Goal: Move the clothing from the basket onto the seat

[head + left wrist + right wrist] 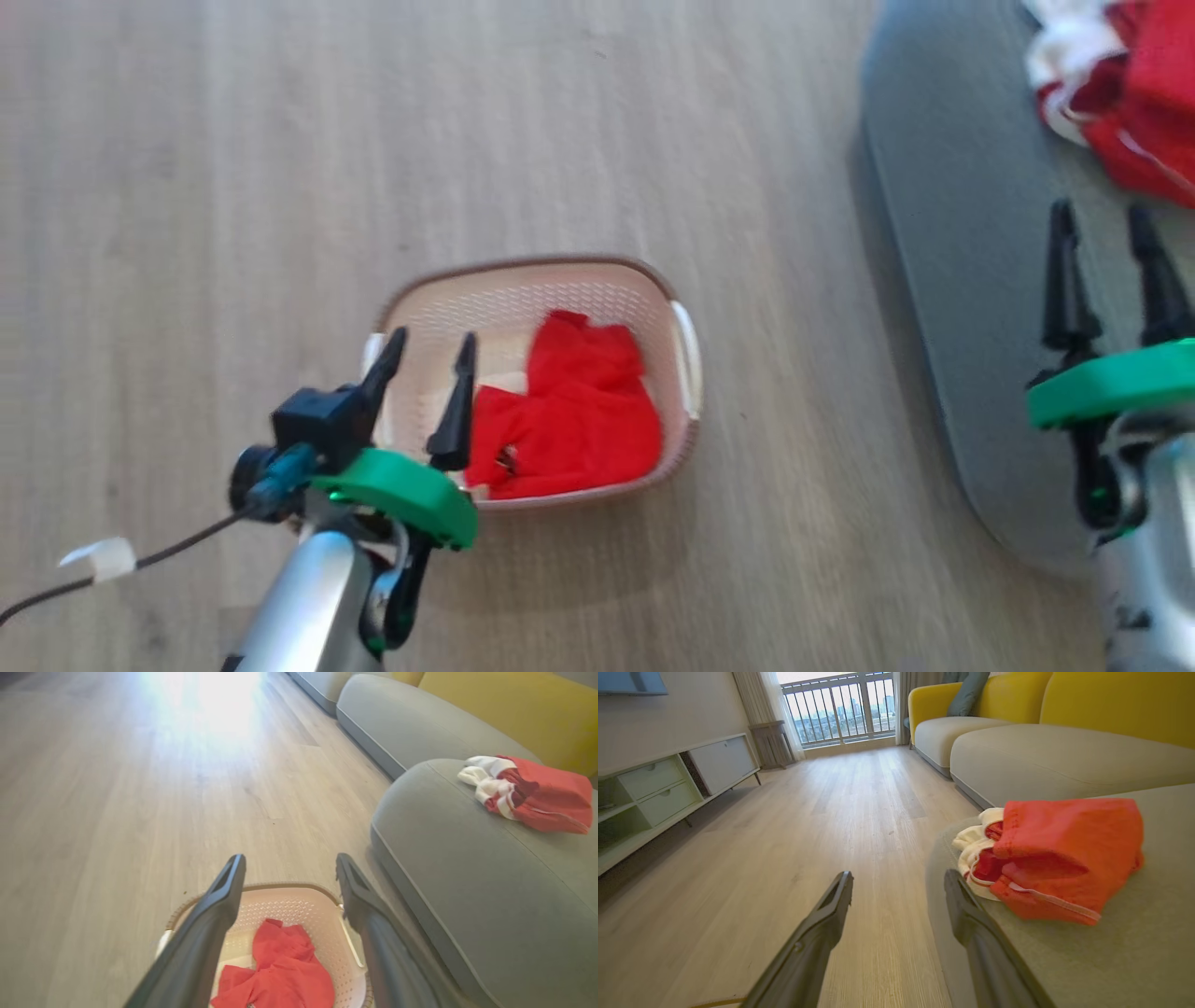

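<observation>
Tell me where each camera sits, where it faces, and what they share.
Head view: on the head, looking down at basket and seat; open left fingers and right fingers show.
Left wrist view: on that wrist, along the left fingers, over the basket toward the seat.
Right wrist view: on that wrist, along the right fingers, past the seat toward a window.
All share the red-and-white garment on the seat.

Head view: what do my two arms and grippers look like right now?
The left gripper and right gripper each have two long black tapering fingers on a bright green rounded plate, above a silver-grey forearm. Beside the left one sits a black boxy camera module with a teal connector; a dark cable runs from it, tagged with white tape.
</observation>
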